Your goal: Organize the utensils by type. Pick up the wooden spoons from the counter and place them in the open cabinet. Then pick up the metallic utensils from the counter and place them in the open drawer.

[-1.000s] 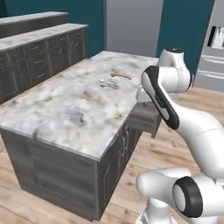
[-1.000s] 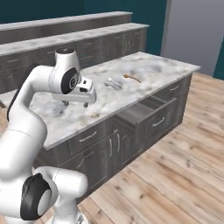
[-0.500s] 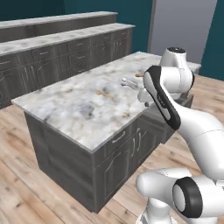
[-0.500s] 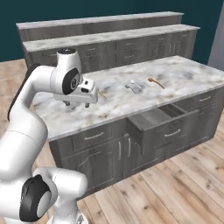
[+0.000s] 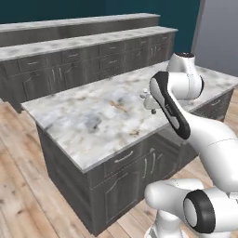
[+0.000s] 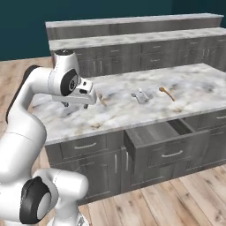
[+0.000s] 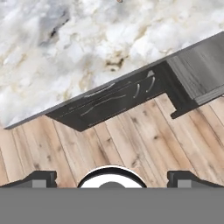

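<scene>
**Marble island, utensils past the arm**

Marble counter (image 6: 132, 106) fills the foreground, with grey units along a teal wall behind and the open drawer (image 6: 159, 137) jutting from its front. Both base views have swung since half a second ago: the base has moved. The gripper (image 6: 79, 98) hangs over the counter's near edge, jaws wide and empty. One wooden spoon (image 6: 166, 92) and the metal utensils (image 6: 141, 96) lie near each other, well apart from the gripper, above the drawer.

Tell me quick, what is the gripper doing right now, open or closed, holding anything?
Gripper: open, jaws spread wide, holding nothing, hanging above the white-grey marble counter edge.
</scene>
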